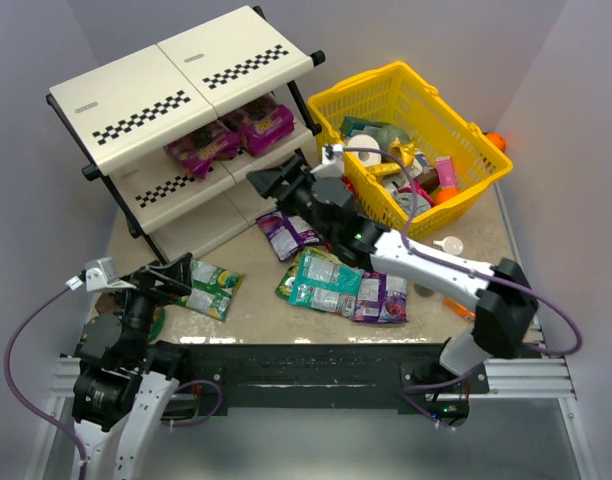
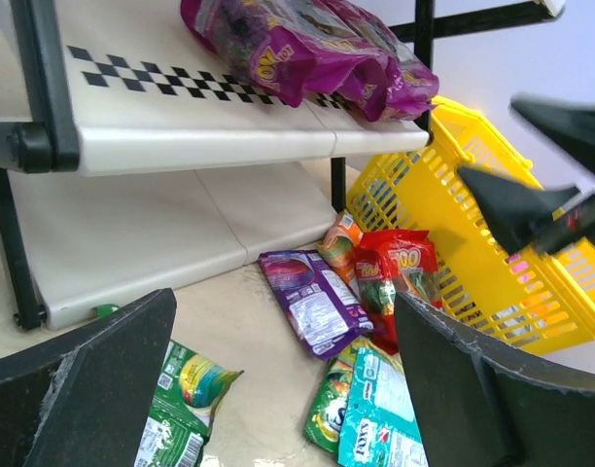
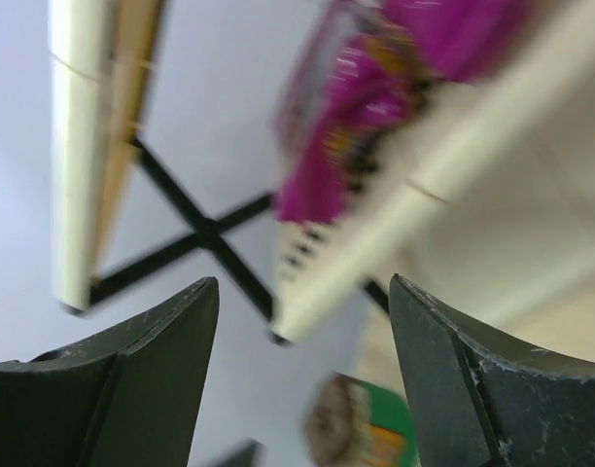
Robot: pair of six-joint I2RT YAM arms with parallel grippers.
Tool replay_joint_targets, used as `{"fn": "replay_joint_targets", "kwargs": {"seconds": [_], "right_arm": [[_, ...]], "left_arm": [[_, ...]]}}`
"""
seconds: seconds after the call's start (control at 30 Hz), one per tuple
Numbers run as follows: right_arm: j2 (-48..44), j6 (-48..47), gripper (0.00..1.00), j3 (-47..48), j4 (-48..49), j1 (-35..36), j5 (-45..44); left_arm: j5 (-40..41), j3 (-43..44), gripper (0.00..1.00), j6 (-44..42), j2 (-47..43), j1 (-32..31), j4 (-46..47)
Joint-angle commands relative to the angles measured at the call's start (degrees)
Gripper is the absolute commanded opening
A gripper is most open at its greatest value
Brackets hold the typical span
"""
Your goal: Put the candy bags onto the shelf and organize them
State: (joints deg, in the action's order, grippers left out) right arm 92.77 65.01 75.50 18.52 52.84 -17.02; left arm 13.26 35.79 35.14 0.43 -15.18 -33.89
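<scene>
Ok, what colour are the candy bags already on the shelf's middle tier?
Magenta with yellow lettering; those candy bags show best in the left wrist view.

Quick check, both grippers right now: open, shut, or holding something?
Left gripper: open, nothing between the jaws.
Right gripper: open, nothing between the jaws.

Shelf [image 1: 176, 85]: one, three tiers; magenta bags [image 1: 201, 148] on it: two; bags [image 1: 321, 280] loose on table [image 1: 251, 260]: at least six; basket [image 1: 466, 190]: one.
</scene>
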Motion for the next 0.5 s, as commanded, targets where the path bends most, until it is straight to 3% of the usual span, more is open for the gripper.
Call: {"fn": "replay_joint_targets", "kwargs": {"seconds": [0.0, 0.1, 0.2, 0.47], "right_arm": [[-12.94, -10.07, 0.75, -10.09, -8.4, -0.28, -7.23], [-22.18, -14.81, 0.75, -19.4, -15.15, -0.28, -10.75], [-29.65, -16.66, 0.75, -22.15, -21.85, -0.46, -15.4], [-41.7, -17.29, 0.76, -28.57, -34.08, -0.63, -17.61]], "left_arm": [[-9.7, 0.16, 1.0, -3.66, -1.14, -0.2, 6.09], [-18.92, -0.46, 1.0, -6.56, 5.27, -0.11, 9.87], [-24.83, -0.55, 0.98, -7.45, 12.92, -0.11, 13.3], [-31.71, -5.11, 0.95, -1.65, 24.43, -0.29, 28.43]]}}
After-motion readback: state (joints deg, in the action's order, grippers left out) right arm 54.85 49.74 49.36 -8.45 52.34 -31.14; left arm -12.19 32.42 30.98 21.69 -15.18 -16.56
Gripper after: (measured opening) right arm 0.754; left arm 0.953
